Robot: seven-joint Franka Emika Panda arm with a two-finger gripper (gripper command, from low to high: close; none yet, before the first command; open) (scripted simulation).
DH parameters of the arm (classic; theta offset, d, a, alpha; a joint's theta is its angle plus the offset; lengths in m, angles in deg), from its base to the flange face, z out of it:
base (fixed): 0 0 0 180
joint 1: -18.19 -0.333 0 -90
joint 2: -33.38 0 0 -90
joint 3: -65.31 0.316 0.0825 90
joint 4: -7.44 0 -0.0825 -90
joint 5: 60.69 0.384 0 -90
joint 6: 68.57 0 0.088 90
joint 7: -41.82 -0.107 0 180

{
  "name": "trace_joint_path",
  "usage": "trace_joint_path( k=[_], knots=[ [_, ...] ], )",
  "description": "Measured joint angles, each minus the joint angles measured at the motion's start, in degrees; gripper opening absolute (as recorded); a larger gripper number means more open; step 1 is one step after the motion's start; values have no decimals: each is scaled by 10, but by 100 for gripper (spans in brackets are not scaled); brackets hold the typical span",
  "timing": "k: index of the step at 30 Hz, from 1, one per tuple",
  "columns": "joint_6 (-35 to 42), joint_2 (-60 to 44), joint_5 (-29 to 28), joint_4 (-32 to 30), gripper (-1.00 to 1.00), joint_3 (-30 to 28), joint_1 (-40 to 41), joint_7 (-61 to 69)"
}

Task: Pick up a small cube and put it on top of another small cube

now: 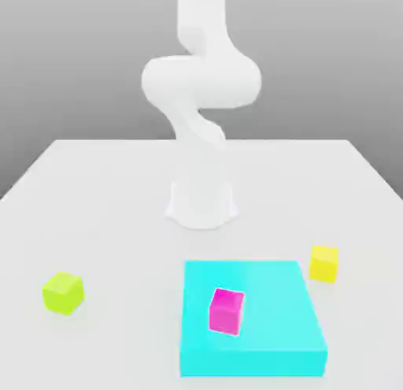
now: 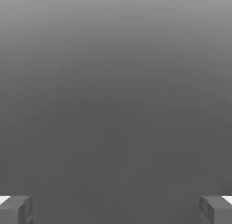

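overhead, white arm (image 1: 197, 89) folded upward, pincer (image 2: 116, 209) wide, holding nothing

A white table (image 1: 94, 191) spreads across the exterior view, its surface smooth, matte and unmarked. Its far edge runs level across the middle of the picture, and its side edges slant outward toward the near corners. Behind the table there is a plain grey backdrop, paler at the top and darker down toward the table's edge, with no seams or corners to be seen. The light is soft and even, leaving only faint shadows on the tabletop
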Motion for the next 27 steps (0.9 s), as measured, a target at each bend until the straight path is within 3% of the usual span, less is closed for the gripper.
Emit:
trace_joint_path(
  k=[19, 23, 27],
  knots=[
    [-289, -374, 60, -307, 0, 345, -84, -494],
    [-321, -421, -10, -311, 0, 345, -86, -569],
    [-346, -464, -127, -300, 0, 293, -105, -656]
  ],
)
